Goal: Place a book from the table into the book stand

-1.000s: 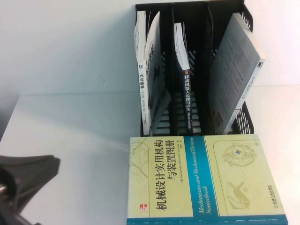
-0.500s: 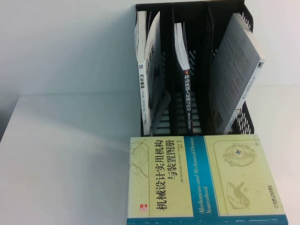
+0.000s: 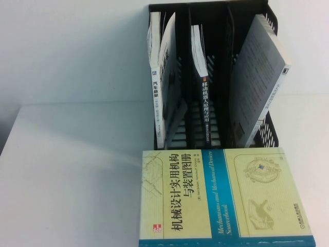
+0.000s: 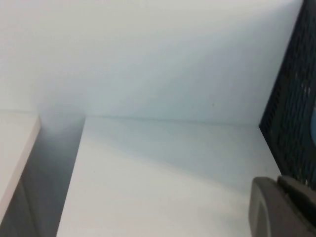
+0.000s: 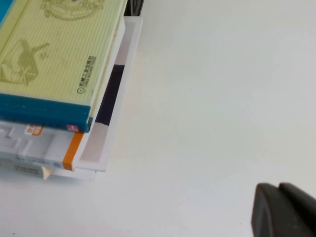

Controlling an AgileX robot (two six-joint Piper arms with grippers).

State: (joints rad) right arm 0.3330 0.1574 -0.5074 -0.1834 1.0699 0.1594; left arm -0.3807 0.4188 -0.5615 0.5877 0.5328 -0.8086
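A yellow-green book (image 3: 226, 193) with a teal spine lies flat on top of a stack at the table's front, just before the black mesh book stand (image 3: 205, 7). It also shows in the right wrist view (image 5: 54, 44). My left gripper (image 4: 279, 207) is shut and empty, over bare table to the left of the stand's mesh wall (image 4: 291, 113). My right gripper (image 5: 279, 210) is shut and empty, over bare table to the right of the stack. Neither gripper shows in the high view.
The stand holds a white book (image 3: 159, 87) in its left slot, a dark book (image 3: 203, 98) in the middle one and a grey book (image 3: 257, 82) leaning in the right one. White books (image 5: 94, 143) lie under the yellow-green book. The table's left edge (image 4: 74, 163) drops off.
My left arm showed at the bottom left of the high view a second ago and has gone out of that view. The books have not moved.
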